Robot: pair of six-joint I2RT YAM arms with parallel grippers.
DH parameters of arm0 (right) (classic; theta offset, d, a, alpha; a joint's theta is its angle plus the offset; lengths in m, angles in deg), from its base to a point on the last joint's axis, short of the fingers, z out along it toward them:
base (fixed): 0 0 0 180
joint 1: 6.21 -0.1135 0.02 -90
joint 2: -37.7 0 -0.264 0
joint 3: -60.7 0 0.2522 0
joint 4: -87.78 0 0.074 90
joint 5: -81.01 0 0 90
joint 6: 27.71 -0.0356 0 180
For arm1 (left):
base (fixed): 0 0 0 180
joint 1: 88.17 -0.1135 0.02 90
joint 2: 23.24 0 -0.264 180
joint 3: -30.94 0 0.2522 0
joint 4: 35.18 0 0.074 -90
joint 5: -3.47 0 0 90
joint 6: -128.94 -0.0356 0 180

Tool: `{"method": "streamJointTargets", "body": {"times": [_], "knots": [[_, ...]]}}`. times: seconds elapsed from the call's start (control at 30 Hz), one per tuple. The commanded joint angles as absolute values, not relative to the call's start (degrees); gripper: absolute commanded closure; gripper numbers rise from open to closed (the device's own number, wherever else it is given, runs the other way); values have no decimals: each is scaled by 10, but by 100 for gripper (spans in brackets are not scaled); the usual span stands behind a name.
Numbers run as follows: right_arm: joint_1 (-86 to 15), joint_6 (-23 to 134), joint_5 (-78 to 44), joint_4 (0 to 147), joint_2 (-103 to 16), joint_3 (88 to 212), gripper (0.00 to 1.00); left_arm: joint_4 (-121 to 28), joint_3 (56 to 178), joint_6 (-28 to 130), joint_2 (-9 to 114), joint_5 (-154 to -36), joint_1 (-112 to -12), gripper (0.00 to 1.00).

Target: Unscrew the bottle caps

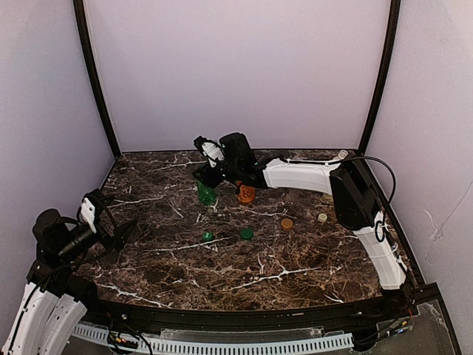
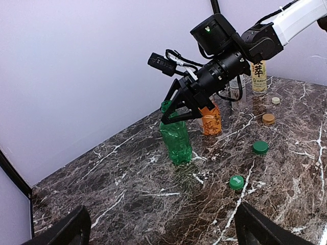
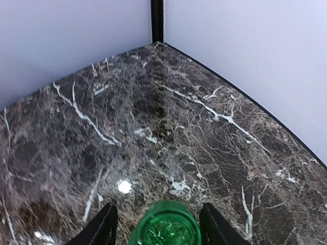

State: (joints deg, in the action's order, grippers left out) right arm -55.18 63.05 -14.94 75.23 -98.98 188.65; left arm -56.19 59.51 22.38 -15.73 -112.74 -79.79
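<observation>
— Around the neck of the green bottle [image 2: 176, 138], your right gripper [image 3: 158, 210] has its fingers apart, one on each side of the open mouth, and neither seems to press it.

— So its cap is off. Where are the caps?

— All four lie on the table [image 1: 170, 274], on the arms' side of the green bottle. A green cap [image 1: 208, 237] is straight in front of it and a second green cap [image 1: 246, 233] a little to the right. The brown cap [image 1: 287, 223] and the cream cap [image 1: 322, 217] are farther right.

— How will the bottle handle?

— It looks like thin, crinkled plastic, so you should expect it to be light and easy to crush or tip. Take hold at the neck, probably its stiffest part. Your left gripper [image 2: 163, 232], well off to the bottle's left, is spread wide and empty.
</observation>
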Motion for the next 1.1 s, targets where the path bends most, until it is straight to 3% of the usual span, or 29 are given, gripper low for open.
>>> {"method": "streamJointTargets", "body": {"times": [0.0, 0.23, 0.27, 0.33, 0.53, 0.7, 1.07], "knots": [[-548, 637, -134, 738, -970, 1870, 43, -549, 586, 220, -152, -1144, -801, 1], [-548, 646, -141, 738, -952, 1874, 33, -551, 587, 219, -150, -1151, -801, 1], [-548, 648, -140, 738, -948, 1875, 27, -551, 586, 218, -149, -1151, -802, 1], [-547, 649, -137, 738, -936, 1878, 3, -552, 586, 217, -148, -1151, -802, 1], [-532, 663, -136, 689, -880, 1905, 2, -554, 585, 211, -145, -1144, -802, 1], [-471, 638, -62, 591, -820, 1909, 1, -558, 584, 206, -144, -1138, -802, 1], [-190, 502, -12, 556, -484, 1551, 2, -559, 584, 198, -147, -1126, -814, 1]]}}
